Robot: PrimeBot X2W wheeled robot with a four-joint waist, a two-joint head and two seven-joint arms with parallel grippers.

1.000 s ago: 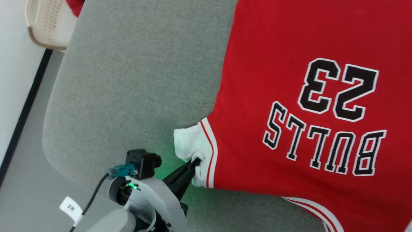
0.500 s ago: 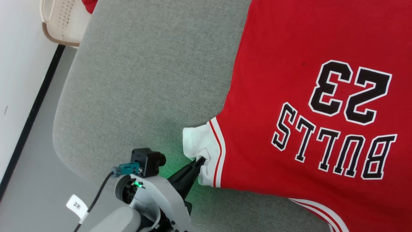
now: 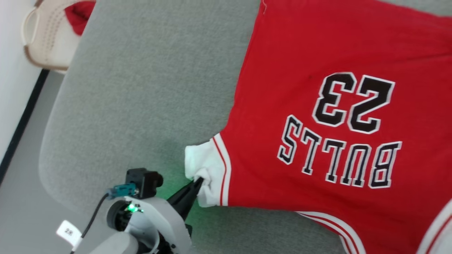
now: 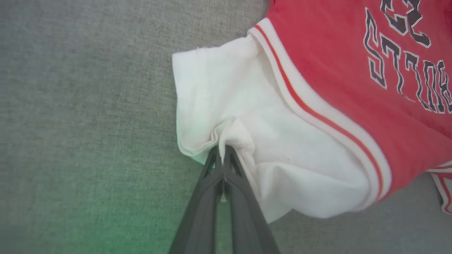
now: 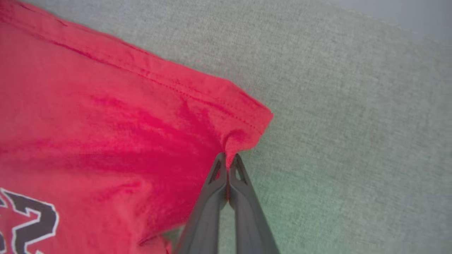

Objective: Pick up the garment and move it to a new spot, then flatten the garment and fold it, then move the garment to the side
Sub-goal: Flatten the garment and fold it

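Note:
The garment (image 3: 317, 63), a red jersey with black "23" and lettering, lies spread print-up on a grey padded surface (image 3: 148, 88). Its white short sleeve (image 3: 204, 162) with red-white trim points toward the left. My left gripper (image 3: 197, 181) is shut on that sleeve's edge, and the left wrist view has the white cloth (image 4: 247, 116) bunched between my closed fingertips (image 4: 223, 155). In the right wrist view my right gripper (image 5: 227, 158) is shut on a red hem corner of the garment (image 5: 243, 123), with part of the "23" at the lower left.
A cream perforated basket (image 3: 42, 38) holding a small plain red cloth (image 3: 79, 16) stands past the surface's far left corner. The rounded left edge of the grey surface drops to a pale floor with a dark strip (image 3: 21, 120). Bare grey padding lies left of the garment.
The head camera has shifted, so the whole picture slid left and down. My left gripper stays shut on the white sleeve; more of the garment's top hem and the basket now shows.

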